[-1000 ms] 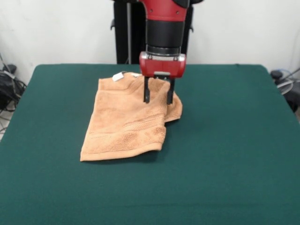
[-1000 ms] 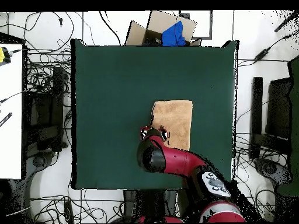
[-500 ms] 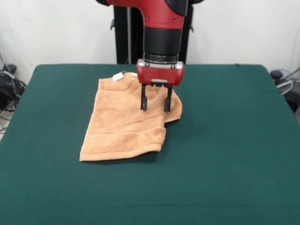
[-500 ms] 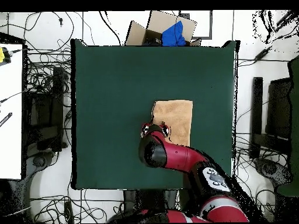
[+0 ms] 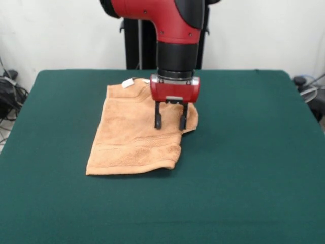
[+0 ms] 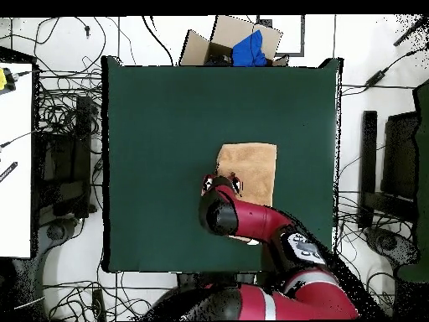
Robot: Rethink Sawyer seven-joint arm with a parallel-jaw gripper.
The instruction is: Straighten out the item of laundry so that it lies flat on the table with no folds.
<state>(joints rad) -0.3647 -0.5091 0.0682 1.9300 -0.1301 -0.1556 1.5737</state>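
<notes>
The item of laundry (image 5: pixel 133 133), an orange-tan towel, lies folded over itself left of centre on the green table (image 5: pixel 244 152). A corner of its lower layer sticks out at the right, and a white tag (image 5: pixel 127 83) shows at its far edge. My gripper (image 5: pixel 170 123) hangs open just over the towel's right edge, one fingertip on either side of the fold line, holding nothing. From overhead, the towel (image 6: pixel 251 166) is a rectangle at the table's (image 6: pixel 159 126) lower right, and the gripper (image 6: pixel 221 181) sits at its lower left corner, where the arm hides part of the cloth.
A cardboard box (image 6: pixel 219 42) with something blue (image 6: pixel 249 49) in it stands beyond the table's top edge in the overhead view. Cables and dark equipment surround the table, and a white bench (image 6: pixel 15 151) lies at the left.
The gripper has come lower and shifted toward the front camera along the towel's right edge. It stays open, and the towel has barely moved.
</notes>
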